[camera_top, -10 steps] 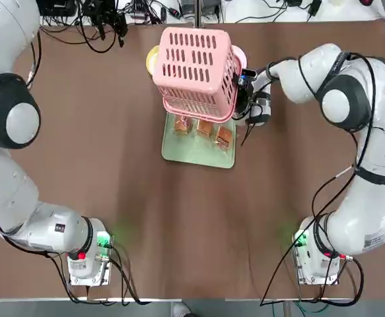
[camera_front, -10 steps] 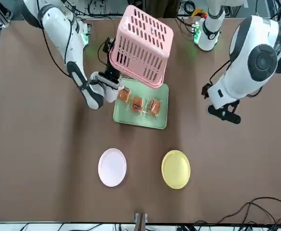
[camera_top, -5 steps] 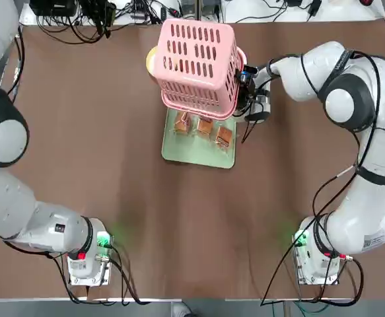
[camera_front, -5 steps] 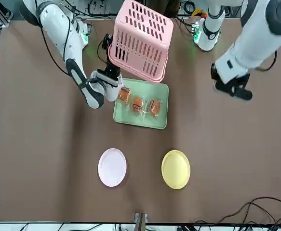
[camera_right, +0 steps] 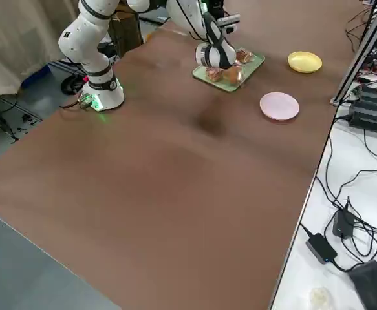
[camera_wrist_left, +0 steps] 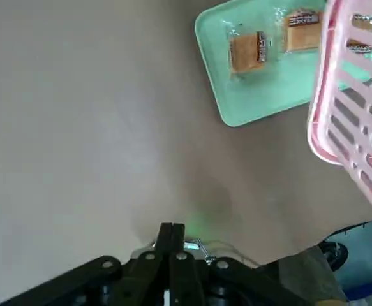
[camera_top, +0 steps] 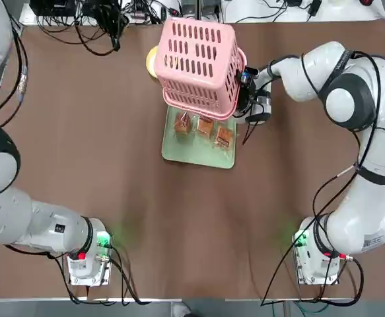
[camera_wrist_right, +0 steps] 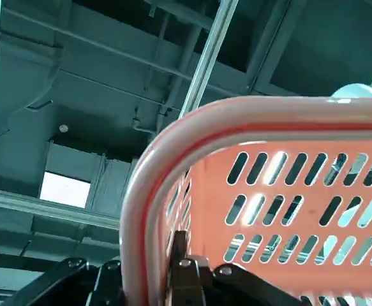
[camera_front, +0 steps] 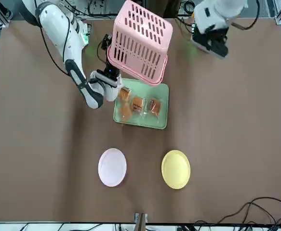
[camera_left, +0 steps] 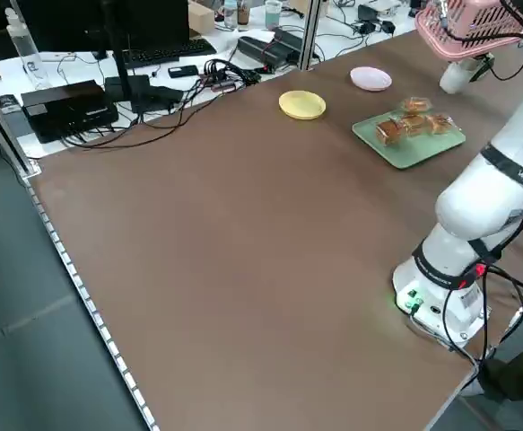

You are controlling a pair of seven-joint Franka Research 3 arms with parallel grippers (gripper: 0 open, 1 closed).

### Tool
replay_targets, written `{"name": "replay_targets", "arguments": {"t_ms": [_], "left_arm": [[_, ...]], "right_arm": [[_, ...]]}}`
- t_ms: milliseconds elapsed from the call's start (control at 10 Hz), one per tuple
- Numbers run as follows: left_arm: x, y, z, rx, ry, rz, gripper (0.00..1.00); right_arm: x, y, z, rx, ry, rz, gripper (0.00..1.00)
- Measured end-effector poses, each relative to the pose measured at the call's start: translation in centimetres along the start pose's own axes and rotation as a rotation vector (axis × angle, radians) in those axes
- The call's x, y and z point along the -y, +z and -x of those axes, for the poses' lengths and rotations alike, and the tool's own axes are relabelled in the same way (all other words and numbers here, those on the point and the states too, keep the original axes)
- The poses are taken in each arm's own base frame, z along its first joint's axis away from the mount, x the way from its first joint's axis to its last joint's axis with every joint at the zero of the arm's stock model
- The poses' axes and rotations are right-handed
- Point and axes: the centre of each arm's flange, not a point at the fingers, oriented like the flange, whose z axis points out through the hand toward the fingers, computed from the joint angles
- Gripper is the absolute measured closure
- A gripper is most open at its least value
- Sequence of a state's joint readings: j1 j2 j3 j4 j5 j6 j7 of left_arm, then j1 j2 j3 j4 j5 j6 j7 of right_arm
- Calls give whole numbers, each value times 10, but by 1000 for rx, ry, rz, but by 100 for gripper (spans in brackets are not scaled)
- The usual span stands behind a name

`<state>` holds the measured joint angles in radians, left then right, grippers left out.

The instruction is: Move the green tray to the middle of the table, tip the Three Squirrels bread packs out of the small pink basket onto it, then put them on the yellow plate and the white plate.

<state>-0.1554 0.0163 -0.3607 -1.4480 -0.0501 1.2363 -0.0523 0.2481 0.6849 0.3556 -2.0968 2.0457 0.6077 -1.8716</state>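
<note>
The small pink basket [camera_top: 199, 63] hangs upside down and tilted above the far end of the green tray [camera_top: 195, 150]. My right gripper [camera_top: 245, 99] is shut on the basket's rim [camera_wrist_right: 141, 191]. Several Three Squirrels bread packs [camera_front: 137, 103] lie on the green tray [camera_front: 141, 121]. Beyond it, the white plate [camera_front: 112, 166] and the yellow plate [camera_front: 175, 169] sit bare on the table. My left gripper [camera_front: 220, 47] is raised well above the table on the left side, shut on nothing. In its wrist view the fingers [camera_wrist_left: 171, 239] are pressed together.
Cables and electronics line the far table edge [camera_top: 100, 20]. Both arm bases [camera_top: 86, 261] stand at the near edge. Wide brown tabletop [camera_top: 113, 172] lies bare on either side of the tray.
My left gripper has shut and its arm has risen and drawn back towards its base. The basket has shifted slightly in the right gripper. One more pack shows on the tray in the front view.
</note>
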Motion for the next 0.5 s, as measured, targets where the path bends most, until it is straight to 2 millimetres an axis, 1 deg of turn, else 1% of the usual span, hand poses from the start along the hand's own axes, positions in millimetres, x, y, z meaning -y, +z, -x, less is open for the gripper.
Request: {"name": "replay_targets", "arguments": {"t_ms": [200,300,400,500], "left_arm": [[16,2,-7,-9,-27,10,97],[26,2,-13,-34,-44,17,85],[37,7,-24,-50,-60,27,82],[46,19,-40,-56,-69,40,74]], "right_arm": [[1,-3,4,-5,7,15,94],[2,-4,5,-7,10,19,94],[2,-5,5,-6,13,24,94],[3,-6,1,-1,18,34,94]]}}
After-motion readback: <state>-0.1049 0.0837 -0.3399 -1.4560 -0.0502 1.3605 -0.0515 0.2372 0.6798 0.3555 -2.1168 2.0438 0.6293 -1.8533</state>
